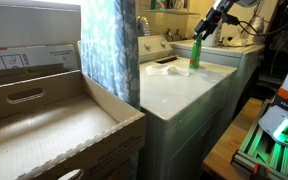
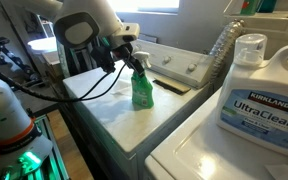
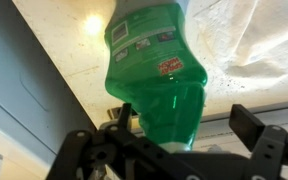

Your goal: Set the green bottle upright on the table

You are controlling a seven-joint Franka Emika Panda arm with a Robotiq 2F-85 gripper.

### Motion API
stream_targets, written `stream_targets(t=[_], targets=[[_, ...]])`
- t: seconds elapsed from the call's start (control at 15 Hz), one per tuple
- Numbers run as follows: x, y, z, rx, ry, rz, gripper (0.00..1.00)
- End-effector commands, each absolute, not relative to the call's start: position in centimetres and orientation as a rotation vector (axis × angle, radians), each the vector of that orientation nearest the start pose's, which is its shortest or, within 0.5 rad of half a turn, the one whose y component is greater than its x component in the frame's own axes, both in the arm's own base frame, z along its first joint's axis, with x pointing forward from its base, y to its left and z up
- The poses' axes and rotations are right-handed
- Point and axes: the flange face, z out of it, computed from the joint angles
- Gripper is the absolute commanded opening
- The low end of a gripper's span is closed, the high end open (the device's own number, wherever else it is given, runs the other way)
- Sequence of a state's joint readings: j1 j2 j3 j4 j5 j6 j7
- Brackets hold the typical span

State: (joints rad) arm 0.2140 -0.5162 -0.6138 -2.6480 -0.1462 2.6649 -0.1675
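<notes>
The green bottle [image 1: 195, 53] [image 2: 141, 88] stands upright on the glossy white washing machine [image 1: 184, 90] [image 2: 102, 102]. My gripper [image 1: 203, 31] [image 2: 130, 55] is at the bottle's top, its fingers either side of the neck. In the wrist view the bottle [image 3: 156, 60] fills the middle, with its paler neck between the jaws [image 3: 184, 122]. The left finger is close to the bottle and the right finger stands clearly apart from it, so the gripper is open. The bottle's base rests on the speckled white top [image 3: 69, 55].
A large brown cardboard box [image 1: 44, 125] fills the foreground beside a blue patterned curtain [image 1: 109, 45]. A crumpled white sheet [image 1: 164, 68] [image 3: 254, 40] lies near the bottle. A big white detergent jug [image 2: 256, 85] and a clear bottle [image 2: 220, 50] stand on the neighbouring unit.
</notes>
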Motion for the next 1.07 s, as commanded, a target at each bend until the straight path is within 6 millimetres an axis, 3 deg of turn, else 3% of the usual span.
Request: stream_targets(t=[0.0, 0.67, 1.0], targets=[[39.5, -17.3, 44.7, -3.084, 0.354, -0.579, 1.00], [39.6, -16.3, 55.2, -3.182, 0.591, -0.244, 1.00], [39.6, -16.0, 59.9, -3.175, 0.856, -0.256, 1.00]])
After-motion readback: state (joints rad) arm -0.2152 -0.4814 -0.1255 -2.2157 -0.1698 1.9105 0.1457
